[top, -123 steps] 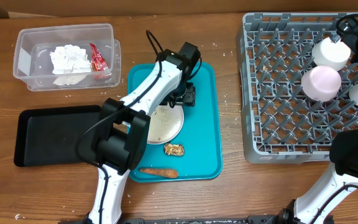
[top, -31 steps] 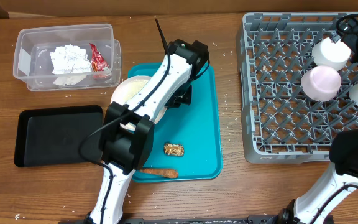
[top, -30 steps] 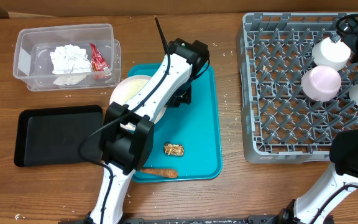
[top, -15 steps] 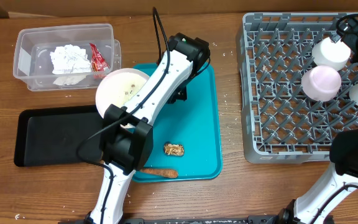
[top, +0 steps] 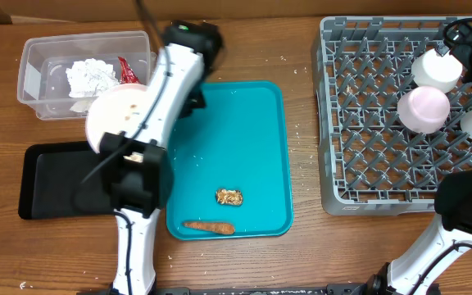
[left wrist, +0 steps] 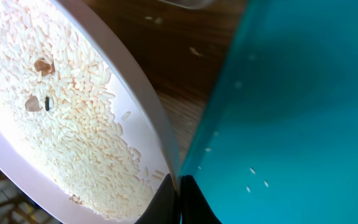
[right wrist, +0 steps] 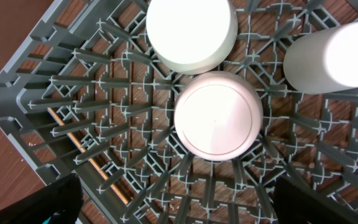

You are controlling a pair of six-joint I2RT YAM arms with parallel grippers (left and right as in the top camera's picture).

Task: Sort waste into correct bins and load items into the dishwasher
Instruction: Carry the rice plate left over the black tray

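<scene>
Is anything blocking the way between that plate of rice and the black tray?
Nothing visible does. The left gripper holds the plate by its rim, close to the black tray's far corner.

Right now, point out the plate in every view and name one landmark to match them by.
Overhead: plate, left of centre, partly under the left arm.
Left wrist: fills the left side, rice on it.
Right wrist: not in it.
Landmark: teal tray, right of the plate in overhead and left wrist.
</scene>
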